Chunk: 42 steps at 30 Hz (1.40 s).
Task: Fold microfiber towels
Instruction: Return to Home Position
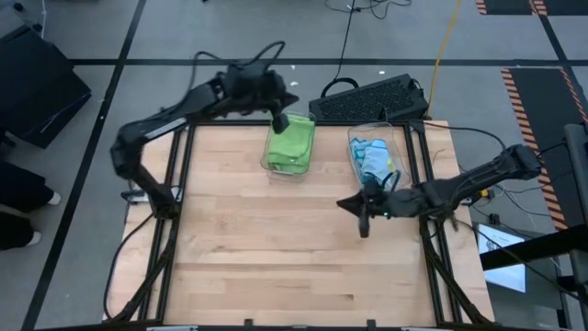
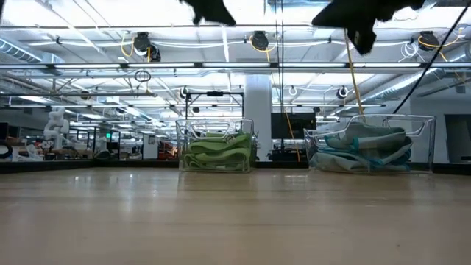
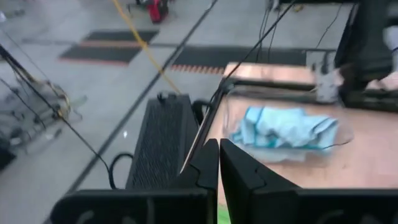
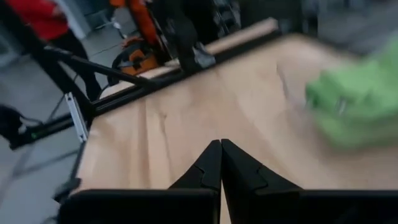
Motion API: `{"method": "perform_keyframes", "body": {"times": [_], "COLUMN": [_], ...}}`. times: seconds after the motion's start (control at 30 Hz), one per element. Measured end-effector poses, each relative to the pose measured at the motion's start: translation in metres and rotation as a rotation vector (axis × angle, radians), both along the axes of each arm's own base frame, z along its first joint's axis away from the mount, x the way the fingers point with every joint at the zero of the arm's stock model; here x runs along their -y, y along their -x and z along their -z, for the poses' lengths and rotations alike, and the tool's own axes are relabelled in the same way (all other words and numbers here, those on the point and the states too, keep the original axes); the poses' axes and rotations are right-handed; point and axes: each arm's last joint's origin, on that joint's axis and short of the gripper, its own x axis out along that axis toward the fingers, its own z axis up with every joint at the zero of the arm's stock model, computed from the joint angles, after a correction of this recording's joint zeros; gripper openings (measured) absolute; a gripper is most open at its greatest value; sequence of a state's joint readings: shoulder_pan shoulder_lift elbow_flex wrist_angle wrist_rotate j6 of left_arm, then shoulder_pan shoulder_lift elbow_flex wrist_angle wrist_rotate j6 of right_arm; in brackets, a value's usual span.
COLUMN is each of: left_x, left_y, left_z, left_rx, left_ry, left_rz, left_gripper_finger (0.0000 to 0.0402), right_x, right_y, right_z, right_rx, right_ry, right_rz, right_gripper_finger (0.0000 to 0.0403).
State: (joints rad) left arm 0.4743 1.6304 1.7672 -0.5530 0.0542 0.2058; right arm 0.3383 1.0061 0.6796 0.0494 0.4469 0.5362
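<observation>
Lime green microfiber towels (image 1: 290,142) lie piled in a clear bin (image 2: 217,151) at the table's far middle. Light blue towels (image 1: 374,161) fill a second clear bin (image 2: 372,147) to its right. My left gripper (image 1: 280,119) hangs high over the green bin's far edge, shut and with nothing in it; its wrist view shows the closed fingers (image 3: 219,158) and the blue towels (image 3: 283,127) beyond. My right gripper (image 1: 365,219) is raised just in front of the blue bin, also shut (image 4: 221,155) and bare, facing the green towels (image 4: 354,106).
A big black box with a handle lies just past the table's far edge, behind the bins. Bare wood (image 1: 276,257) spreads across the near half of the table. A person in red (image 4: 37,18) stands beyond the table's left side.
</observation>
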Motion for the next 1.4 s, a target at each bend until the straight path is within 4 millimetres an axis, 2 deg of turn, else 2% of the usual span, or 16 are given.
{"method": "perform_keyframes", "body": {"times": [0.1,0.2,0.37,0.47,0.67,0.8,0.93,1.07,1.23,1.4], "left_x": [0.032,0.062,0.103,0.127,0.178,0.2,0.213,0.216,0.21,0.199], "left_y": [0.015,0.032,0.045,0.05,0.047,0.043,0.043,0.048,0.074,0.109], "left_z": [-0.022,-0.03,-0.028,-0.026,-0.018,0.006,0.031,0.056,0.087,0.119], "left_rx": [0.026,-0.047,-0.078,-0.115,-0.18,-0.214,-0.15,-0.037,0.081,0.122], "left_ry": [-0.04,-0.059,0.186,0.262,0.12,0.065,0.066,0.075,0.116,0.175], "left_rz": [0.016,0.023,0.012,0.042,0.086,0.072,0.123,0.15,0.143,0.107], "left_gripper_finger": [0.0019,0.0019,0.0019,0.0019,0.0004,0.0003,0.0003,0.0002,0.0002,0.0003], "right_x": [0.005,0.01,0.016,0.019,0.023,0.023,0.023,0.024,0.024,0.024], "right_y": [0.012,0.026,0.045,0.054,0.069,0.073,0.074,0.074,0.074,0.073], "right_z": [-0.015,-0.028,-0.043,-0.05,-0.054,-0.052,-0.049,-0.046,-0.047,-0.046], "right_rx": [0.047,0.099,0.182,0.228,0.239,0.218,0.179,0.132,0.123,0.105], "right_ry": [0.15,0.219,0.233,0.235,0.285,0.301,0.392,0.542,0.691,0.715], "right_rz": [-0.049,-0.068,-0.068,-0.08,-0.15,-0.192,-0.213,-0.219,-0.252,-0.26], "right_gripper_finger": [0.0,0.0,0.0,0.0,0.0,0.0,0.0,0.0,0.0,0.0]}}
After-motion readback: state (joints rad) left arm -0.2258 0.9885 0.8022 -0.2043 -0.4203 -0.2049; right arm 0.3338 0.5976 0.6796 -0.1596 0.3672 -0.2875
